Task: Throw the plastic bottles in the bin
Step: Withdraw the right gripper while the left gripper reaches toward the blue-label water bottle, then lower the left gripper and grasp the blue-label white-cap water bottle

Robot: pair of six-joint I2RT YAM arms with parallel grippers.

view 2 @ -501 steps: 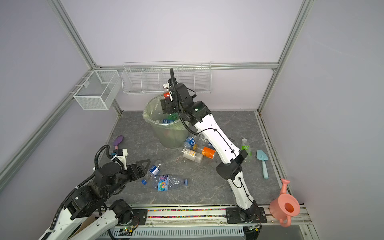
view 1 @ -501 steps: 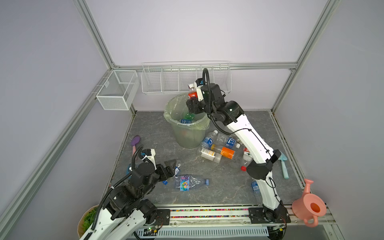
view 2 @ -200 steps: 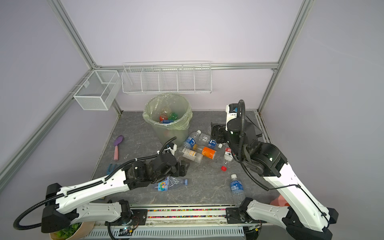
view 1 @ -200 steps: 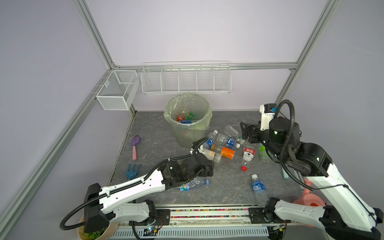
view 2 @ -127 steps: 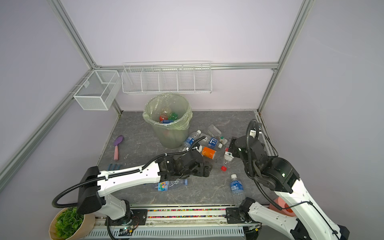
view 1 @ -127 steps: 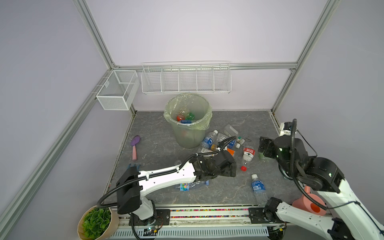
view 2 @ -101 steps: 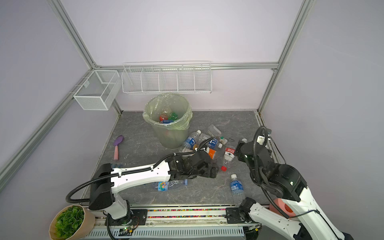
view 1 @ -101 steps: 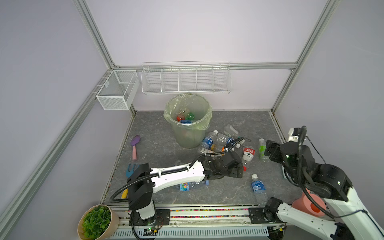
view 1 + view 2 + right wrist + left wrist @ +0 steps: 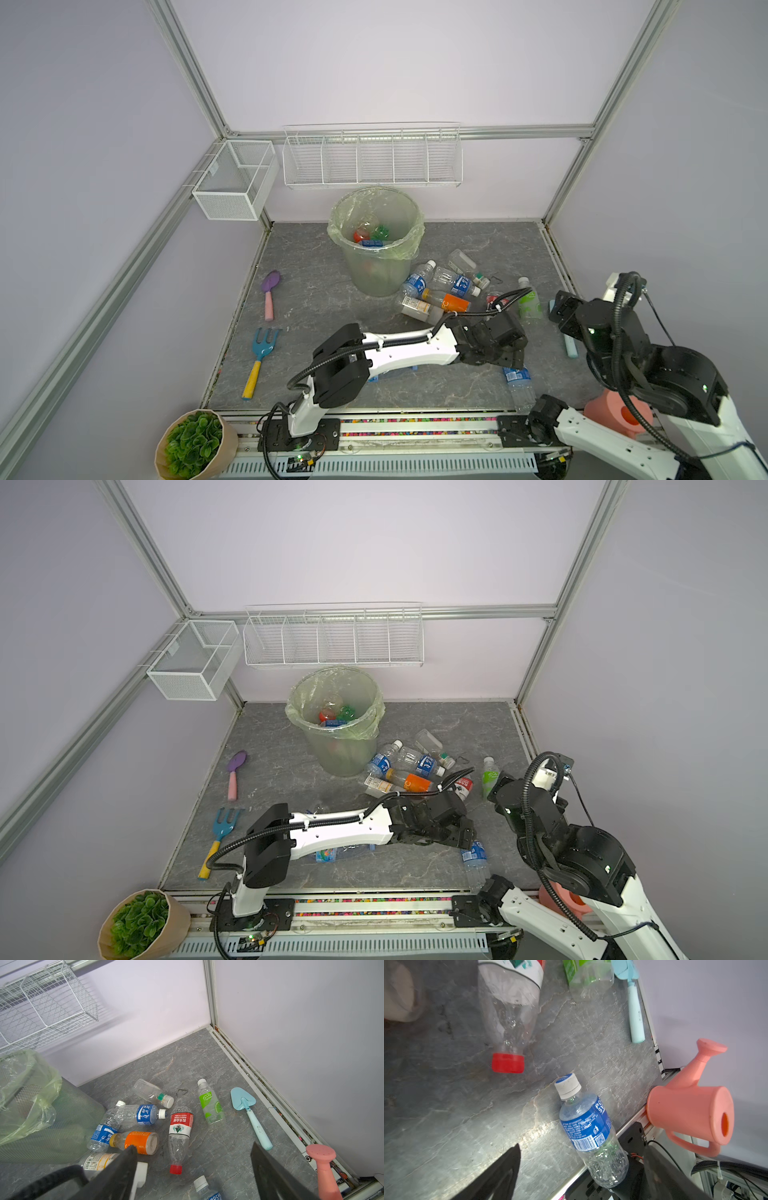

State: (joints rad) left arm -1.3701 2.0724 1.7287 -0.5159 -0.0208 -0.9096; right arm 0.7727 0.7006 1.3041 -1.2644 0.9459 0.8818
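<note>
Top views: both look down into a small booth with pale lilac walls [image 9: 374,62] and aluminium frame posts [image 9: 187,70].
Surface: a grey marbled slab [image 9: 478,237] with light veins. A rail [image 9: 415,424] with coloured dots runs along its front edge.
Bin: the bin [image 9: 376,270] stands upright at the back of the surface, with its green bag folded over the rim. The bottles [image 9: 365,235] inside show red, green and blue.
Back wall: a white wire rack [image 9: 372,158] with dividers hangs above the bin. A mesh box [image 9: 232,183] hangs on the left frame.
Loose bottles: a cluster [image 9: 440,291] lies just beside the bin on its right (blue, orange and white labels). A red-capped bottle [image 9: 179,1132] and a green-label bottle [image 9: 209,1105] lie further right. A multicoloured bottle [image 9: 332,854] lies under the left arm.
Left claw: the left claw [image 9: 510,358] is spread, low over the front right of the surface. In the left wrist view a blue-label bottle [image 9: 588,1126] lies between its fingers [image 9: 504,1172]; I cannot tell whether they touch it.
Right claw: the right claw [image 9: 193,1145] is spread and holds nothing, raised near the green-label bottle.
Garden toys: a purple spade [image 9: 270,293] and a blue fork [image 9: 259,357] lie on the left of the surface, and a pale blue trowel [image 9: 249,1115] lies by the right wall.
Beyond the front edge: a pink watering can [image 9: 689,1111] stands at the right, and a potted plant [image 9: 193,444] at the left.
</note>
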